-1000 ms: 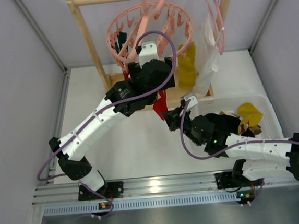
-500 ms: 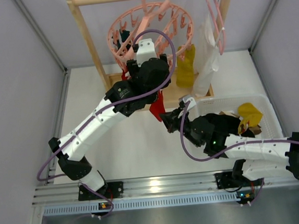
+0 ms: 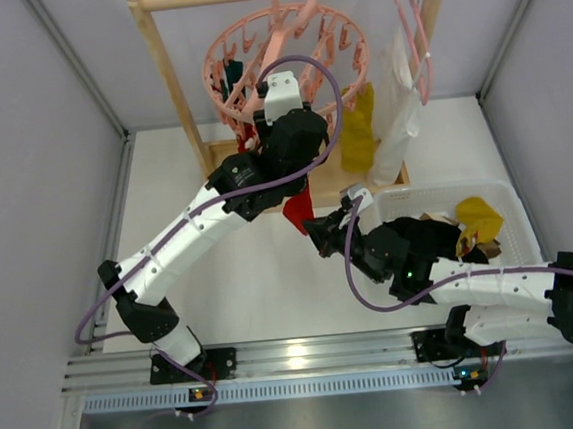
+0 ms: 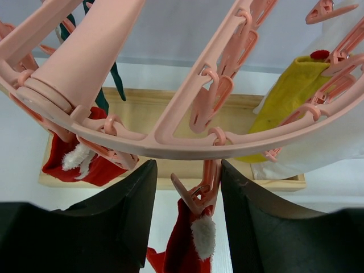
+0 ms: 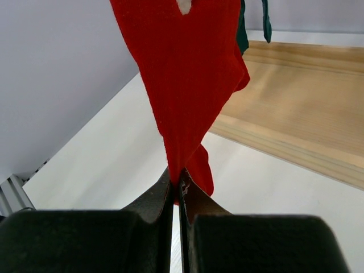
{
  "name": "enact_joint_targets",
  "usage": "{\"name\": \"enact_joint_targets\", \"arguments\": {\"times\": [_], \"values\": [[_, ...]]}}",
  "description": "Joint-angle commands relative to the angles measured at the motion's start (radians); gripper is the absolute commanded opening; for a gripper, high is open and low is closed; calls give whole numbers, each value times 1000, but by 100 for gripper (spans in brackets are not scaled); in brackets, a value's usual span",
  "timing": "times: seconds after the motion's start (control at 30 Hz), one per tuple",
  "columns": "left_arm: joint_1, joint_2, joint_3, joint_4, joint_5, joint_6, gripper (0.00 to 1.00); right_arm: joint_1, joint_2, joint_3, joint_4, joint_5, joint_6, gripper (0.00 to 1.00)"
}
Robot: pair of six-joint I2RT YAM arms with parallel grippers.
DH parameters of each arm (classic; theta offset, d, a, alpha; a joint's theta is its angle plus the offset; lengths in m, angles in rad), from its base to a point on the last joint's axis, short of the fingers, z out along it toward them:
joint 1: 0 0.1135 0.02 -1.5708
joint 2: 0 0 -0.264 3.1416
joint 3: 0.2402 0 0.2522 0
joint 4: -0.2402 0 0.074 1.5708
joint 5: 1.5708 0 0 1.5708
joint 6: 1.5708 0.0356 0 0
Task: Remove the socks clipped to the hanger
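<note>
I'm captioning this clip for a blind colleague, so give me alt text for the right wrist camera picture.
The right tool is pinched shut on the bottom tip of a red sock that hangs down from above. Behind it are a white tabletop and a light wooden base, with a dark teal sock dangling at the top edge.

Robotics lab cell, white table [image 3: 157, 171] boxed by grey panels [image 3: 30, 147], aluminium rail [image 3: 309, 351] along its near edge, wooden rack [image 3: 173, 84] at its far end
</note>
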Motion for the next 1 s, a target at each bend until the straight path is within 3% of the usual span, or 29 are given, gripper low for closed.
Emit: {"name": "enact_joint_targets", "arguments": {"times": [0.0, 0.17, 0.5, 0.73, 0.83, 0.97], "values": [[6, 6, 17, 49, -28, 14, 52, 27, 2, 11, 54, -12, 11, 0], [9, 9, 10, 60, -24, 14, 42, 33, 0, 6, 54, -15, 10, 0], [16, 6, -3, 74, -13, 20, 5, 38, -33, -32, 51, 3, 11, 0], [19, -17, -35, 74, 54, 12, 12, 39, -203, -58, -123, 43, 19, 0], [16, -37, -55, 74, 97, 9, 26, 39, -331, -51, -263, 119, 23, 0], [16, -84, -89, 74, 146, -12, 45, 39, -455, 33, -659, 314, 77, 0]]}}
